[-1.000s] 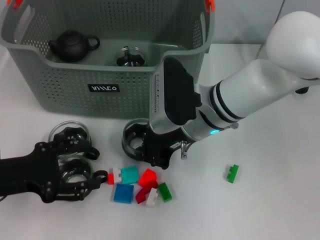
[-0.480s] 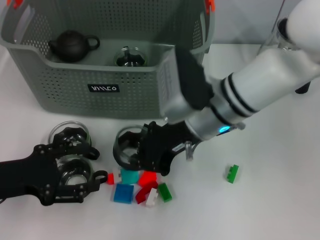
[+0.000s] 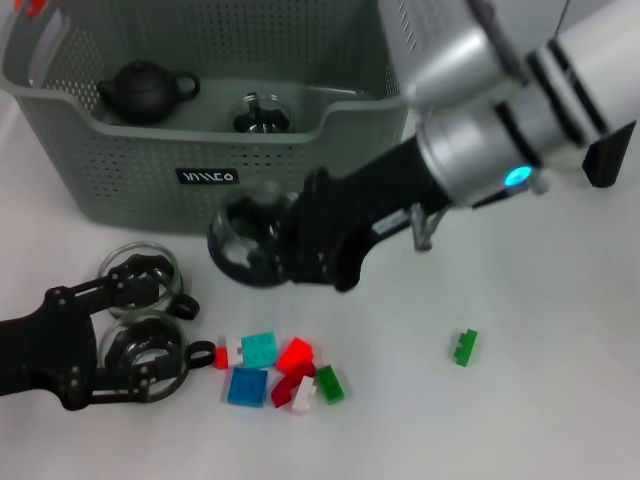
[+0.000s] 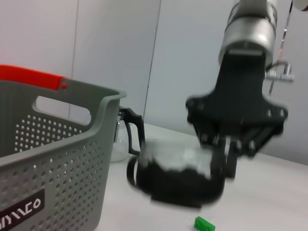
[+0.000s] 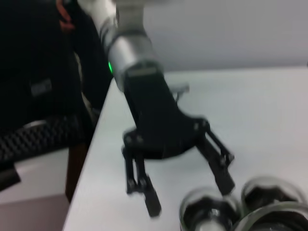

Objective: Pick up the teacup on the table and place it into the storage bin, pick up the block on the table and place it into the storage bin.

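Note:
My right gripper (image 3: pixel 282 250) is shut on a glass teacup (image 3: pixel 236 242) and holds it above the table, just in front of the storage bin's (image 3: pixel 120 150) front wall. The left wrist view shows the same teacup (image 4: pixel 175 168) hanging from that gripper (image 4: pixel 226 147) beside the bin (image 4: pixel 53 149). At the near left, my left gripper (image 3: pixel 185 325) stands open over two more glass teacups (image 3: pixel 140 268), (image 3: pixel 145 345); the right wrist view also shows this gripper (image 5: pixel 190 195) open. A cluster of coloured blocks (image 3: pixel 280 370) lies on the table, and a green block (image 3: pixel 464 346) lies apart to the right.
Inside the bin are a black teapot (image 3: pixel 146 90) and a glass vessel with a dark lid (image 3: pixel 260 114). A glass jug with a black handle (image 4: pixel 126 137) stands beyond the bin's corner. White table surface stretches to the right of the blocks.
My right gripper has lifted the teacup off the table and carried it up and leftward along the bin's front wall. The left gripper has drawn back slightly to the left.

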`<state>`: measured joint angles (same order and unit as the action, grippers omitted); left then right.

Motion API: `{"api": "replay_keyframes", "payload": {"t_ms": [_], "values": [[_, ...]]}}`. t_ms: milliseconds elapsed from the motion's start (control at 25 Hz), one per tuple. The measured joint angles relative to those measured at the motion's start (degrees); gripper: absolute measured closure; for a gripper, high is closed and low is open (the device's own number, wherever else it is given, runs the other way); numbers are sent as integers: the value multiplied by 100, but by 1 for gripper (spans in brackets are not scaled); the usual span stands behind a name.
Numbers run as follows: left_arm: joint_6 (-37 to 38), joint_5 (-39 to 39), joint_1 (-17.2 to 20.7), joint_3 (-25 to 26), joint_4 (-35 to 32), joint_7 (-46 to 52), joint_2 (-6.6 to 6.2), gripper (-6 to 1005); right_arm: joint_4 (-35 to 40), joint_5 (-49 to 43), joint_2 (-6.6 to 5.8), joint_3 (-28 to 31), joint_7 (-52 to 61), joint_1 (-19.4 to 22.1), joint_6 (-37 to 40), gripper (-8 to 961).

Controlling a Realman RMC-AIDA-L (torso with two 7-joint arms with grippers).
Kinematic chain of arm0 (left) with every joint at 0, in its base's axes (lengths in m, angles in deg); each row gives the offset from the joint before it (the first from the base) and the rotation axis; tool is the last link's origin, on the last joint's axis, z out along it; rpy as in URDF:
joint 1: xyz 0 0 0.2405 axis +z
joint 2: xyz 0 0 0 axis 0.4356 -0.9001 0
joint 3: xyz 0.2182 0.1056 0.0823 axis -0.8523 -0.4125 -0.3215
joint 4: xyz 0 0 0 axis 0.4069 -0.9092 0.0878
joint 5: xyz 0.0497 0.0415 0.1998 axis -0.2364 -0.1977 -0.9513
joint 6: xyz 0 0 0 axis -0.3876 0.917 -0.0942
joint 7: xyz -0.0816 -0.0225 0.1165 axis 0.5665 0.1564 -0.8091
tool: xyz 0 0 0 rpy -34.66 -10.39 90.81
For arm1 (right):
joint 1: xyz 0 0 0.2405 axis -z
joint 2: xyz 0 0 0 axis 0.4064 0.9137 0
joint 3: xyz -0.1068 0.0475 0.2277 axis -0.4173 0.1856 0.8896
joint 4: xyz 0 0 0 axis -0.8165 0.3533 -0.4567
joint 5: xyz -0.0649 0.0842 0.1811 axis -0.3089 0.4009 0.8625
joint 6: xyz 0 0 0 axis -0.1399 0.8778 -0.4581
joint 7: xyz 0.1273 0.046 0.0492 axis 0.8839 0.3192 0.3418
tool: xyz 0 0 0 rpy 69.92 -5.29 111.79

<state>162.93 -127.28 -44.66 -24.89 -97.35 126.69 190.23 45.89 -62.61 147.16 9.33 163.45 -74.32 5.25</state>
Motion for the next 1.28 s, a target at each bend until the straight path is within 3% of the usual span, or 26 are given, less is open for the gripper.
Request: {"api": "replay_keyframes", "payload": {"t_ms": [280,520,840,1160,1280], "values": [[28,-6,2,14,-7,-59,-7,97,590,26,-13,1162,62,-280,276,901],[42,2,-37,16,-8,-62,-7,97,481,-126,-52,1795,-108,-528,-390,900],[42,29,-81,-4,27,-70,-7,97,-1115,-563,-198,1779,-619,-1072,-1945,900],[33,36,-103,-11,46,-72,-7,96,-2290,-898,14,1307,-1115,-1494,-3864,901],[33,34,-124,-17,51,-70,-7,96,-2654,-908,31,1006,-1121,-1615,-4424,900]]}}
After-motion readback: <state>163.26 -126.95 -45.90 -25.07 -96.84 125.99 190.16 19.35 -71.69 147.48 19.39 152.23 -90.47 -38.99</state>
